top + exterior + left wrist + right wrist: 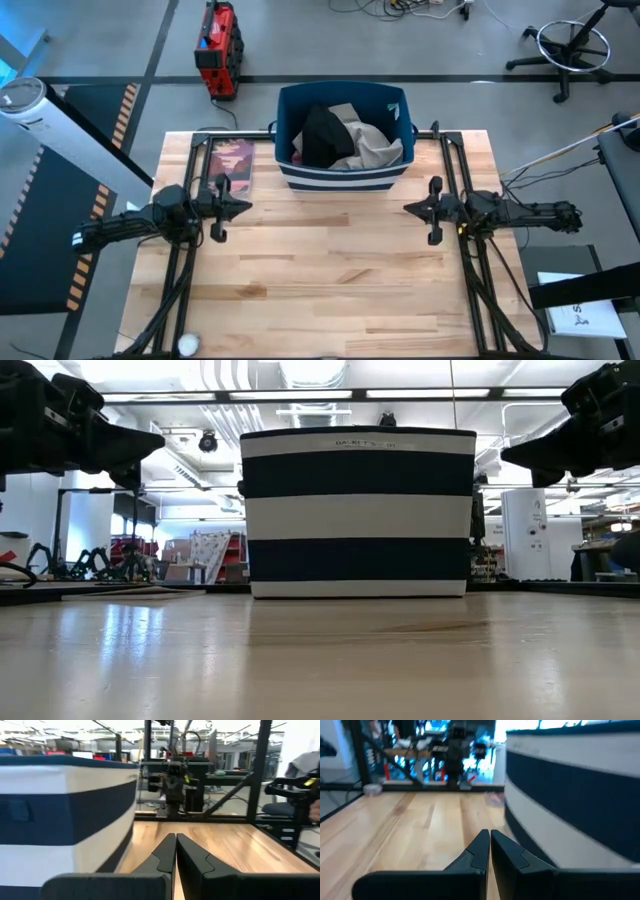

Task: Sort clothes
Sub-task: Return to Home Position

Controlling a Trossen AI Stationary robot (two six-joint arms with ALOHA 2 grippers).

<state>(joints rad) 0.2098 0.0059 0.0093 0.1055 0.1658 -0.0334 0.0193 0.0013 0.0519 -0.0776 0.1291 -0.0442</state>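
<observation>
The clothes (pixel 345 140) lie piled inside the navy bin with white stripes (pixel 343 178) at the table's far middle; a black piece and pale beige pieces show on top. My left gripper (pixel 246 207) hovers shut at the table's left, pointing level toward the right, clear of the bin. My right gripper (pixel 408 209) hovers shut at the table's right, pointing toward the left. In the left wrist view my left gripper (pixel 175 840) has its fingers together, and so does my right gripper (pixel 489 836) in its own view.
A flat dark book with pink print (pixel 230 163) lies on the table left of the bin. A small white squat round piece sits at the near left edge. Bare wood (pixel 330 270) stretches between the arms and toward the near edge.
</observation>
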